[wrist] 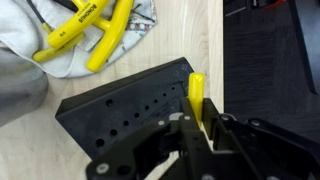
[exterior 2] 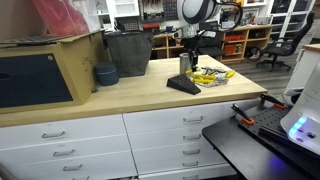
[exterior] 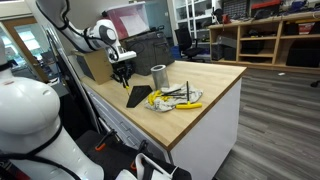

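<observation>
My gripper is shut on a yellow hex key, held upright just above the right end of a black holder block with rows of small holes. In both exterior views the gripper hangs over the black block on the wooden counter. Several more yellow hex keys lie on a white cloth beyond the block; they also show in both exterior views.
A metal cup stands behind the keys. A dark bin, a blue bowl and a cardboard box sit further along the counter. The counter edge and a black surface lie right of the block.
</observation>
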`<state>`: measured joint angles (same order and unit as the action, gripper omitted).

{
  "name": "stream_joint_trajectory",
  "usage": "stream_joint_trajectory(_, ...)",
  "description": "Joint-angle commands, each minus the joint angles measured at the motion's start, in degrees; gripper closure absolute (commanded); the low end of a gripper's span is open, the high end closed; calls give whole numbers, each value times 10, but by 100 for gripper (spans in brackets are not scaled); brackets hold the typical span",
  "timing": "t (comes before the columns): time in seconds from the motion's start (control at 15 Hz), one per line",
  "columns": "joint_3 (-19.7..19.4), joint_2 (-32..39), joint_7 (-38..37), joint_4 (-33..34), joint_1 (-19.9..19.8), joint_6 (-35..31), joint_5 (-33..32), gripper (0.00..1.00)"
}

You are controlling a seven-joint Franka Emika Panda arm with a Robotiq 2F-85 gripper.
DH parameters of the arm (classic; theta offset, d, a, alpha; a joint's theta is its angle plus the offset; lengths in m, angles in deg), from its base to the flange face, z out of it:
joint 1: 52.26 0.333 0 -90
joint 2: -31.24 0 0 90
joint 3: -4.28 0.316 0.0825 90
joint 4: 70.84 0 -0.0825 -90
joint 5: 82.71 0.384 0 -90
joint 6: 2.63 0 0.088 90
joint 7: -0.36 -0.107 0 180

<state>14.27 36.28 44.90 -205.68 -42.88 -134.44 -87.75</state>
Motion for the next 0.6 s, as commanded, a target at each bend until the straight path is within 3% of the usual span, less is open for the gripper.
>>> stream_joint_trajectory(0.0,4,4,12,-1,-6,-3,19,96)
stream_joint_trajectory(0.53,3,2,12,-2,-7,0,33,96)
